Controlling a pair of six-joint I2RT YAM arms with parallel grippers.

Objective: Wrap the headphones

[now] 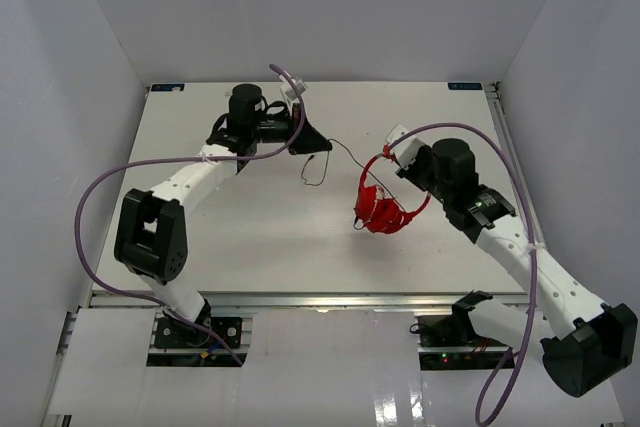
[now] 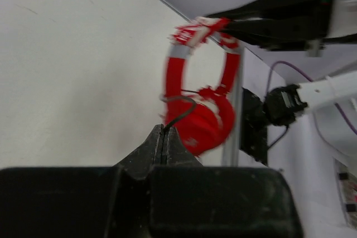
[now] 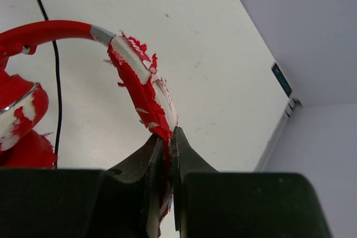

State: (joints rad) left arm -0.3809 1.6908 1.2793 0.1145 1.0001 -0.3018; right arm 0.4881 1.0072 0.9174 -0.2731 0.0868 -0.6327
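White table (image 1: 250, 247), pale plain walls (image 1: 300, 7) on three sides, my bases at the near edge. Purple cables (image 1: 85, 217) loop off both arms.

Left arm (image 1: 190, 182): elbow folded near the left edge, forearm reaching to the far left-centre, wrist turned right. Right arm (image 1: 520, 247): runs diagonally from the near right corner in toward centre.

Right gripper (image 3: 166, 140): jaws pressed together on the headband (image 3: 139, 76), pinching the padded stretch where the red skin is flaking to white. The headphones (image 1: 385, 209) hang from that grip just left of my right wrist, right of table centre. Earcups (image 3: 19, 115) sit lowest; can't tell if they touch the table.

Left gripper (image 2: 163, 137): clamped tight on the thin black cable (image 1: 350, 155). The cable runs from those fingertips rightward to the headphones, with a small loop dropping onto the table near the left gripper. The two grippers are well apart.
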